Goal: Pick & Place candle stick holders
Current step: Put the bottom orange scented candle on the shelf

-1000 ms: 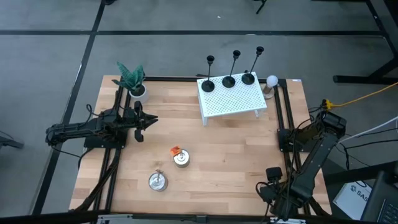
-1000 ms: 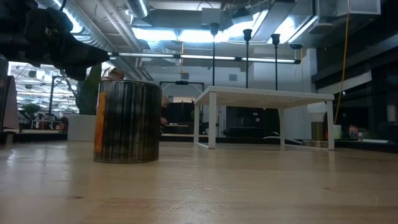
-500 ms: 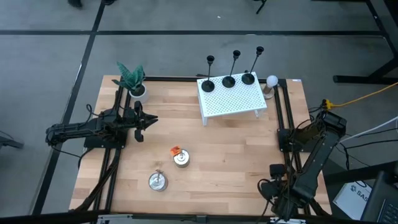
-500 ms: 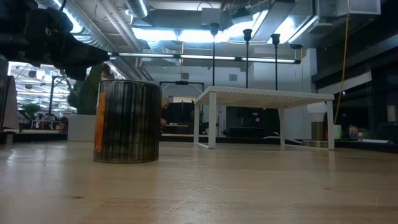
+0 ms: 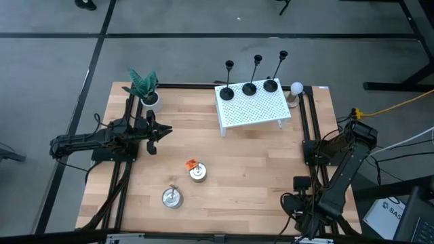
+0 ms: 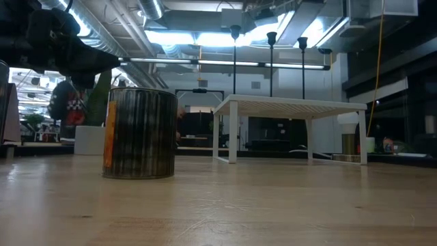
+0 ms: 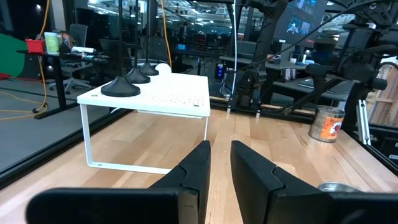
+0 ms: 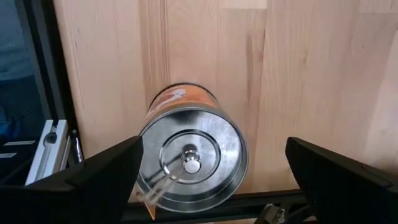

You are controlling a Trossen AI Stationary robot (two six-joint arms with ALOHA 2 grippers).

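Observation:
Three black candle stick holders (image 5: 249, 87) stand by their round bases along the far edge of a white perforated rack (image 5: 254, 110) at the table's far right. They also show in the low view (image 6: 271, 61) and the left wrist view (image 7: 122, 86). My left gripper (image 5: 163, 131) hovers at the table's left, pointing toward the rack, its fingers a narrow gap apart (image 7: 219, 163) and empty. My right gripper (image 5: 299, 183) is near the table's right near corner, wide open and empty, with a tin can (image 8: 189, 163) showing between its fingers.
An orange-labelled tin can (image 5: 196, 171) and a round metal tin (image 5: 171, 197) stand near the table's middle front. A potted plant (image 5: 144, 87) is at the far left, a white bulb (image 5: 296, 88) right of the rack. A person (image 6: 68, 102) shows in the room behind.
My right gripper has gone a little toward the table's far edge. A person has come into the low view's background on the left. The holders and the rack have kept still.

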